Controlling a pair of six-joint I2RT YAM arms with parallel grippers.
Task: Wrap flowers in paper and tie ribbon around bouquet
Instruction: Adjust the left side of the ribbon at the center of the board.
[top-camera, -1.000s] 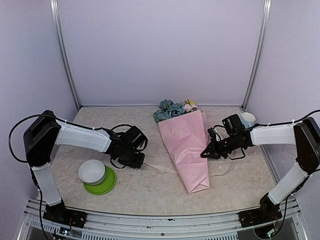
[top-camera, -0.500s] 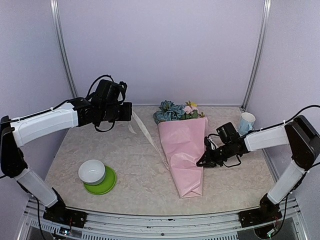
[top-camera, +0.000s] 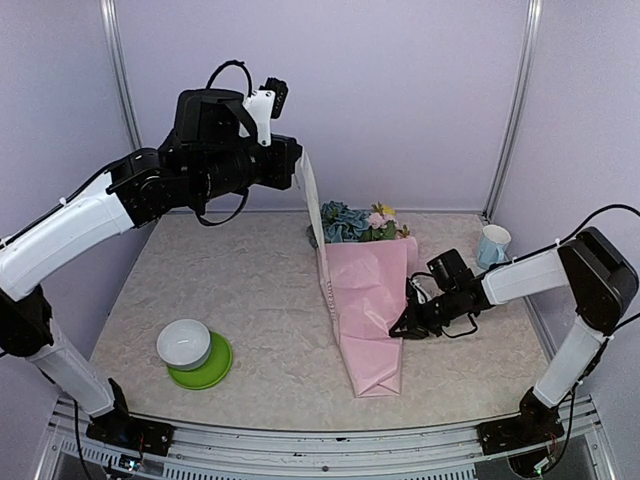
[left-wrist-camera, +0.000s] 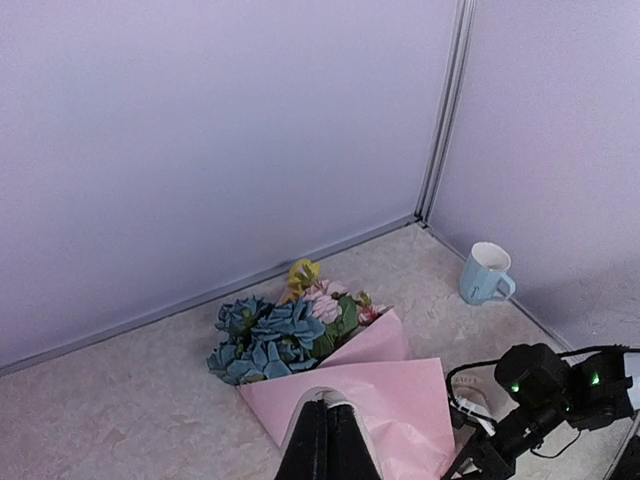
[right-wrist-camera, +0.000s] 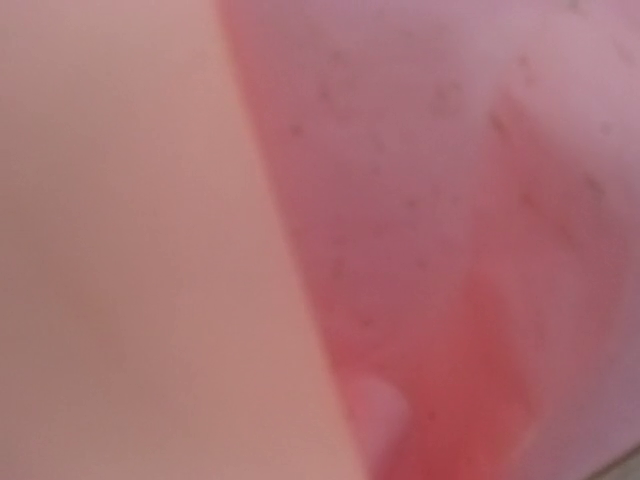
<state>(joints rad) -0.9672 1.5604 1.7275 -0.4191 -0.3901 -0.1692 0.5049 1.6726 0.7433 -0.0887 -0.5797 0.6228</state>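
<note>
- L gripper (top-camera: 300, 165) now raised higher than 0.5 s ago, pinching ribbon (top-camera: 316, 215); thin cream strip runs taut down to bouquet (top-camera: 368, 300).
- R gripper (top-camera: 402, 328) pressed shut at bouquet's right edge.
- Bouquet lies flat, centre: creased pink cone.

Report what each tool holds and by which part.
The left tool, raised high, pinches the ribbon by its upper end; the rest hangs to the bouquet. The right tool is shut at the bouquet's right edge; its hold cannot be told.
</note>
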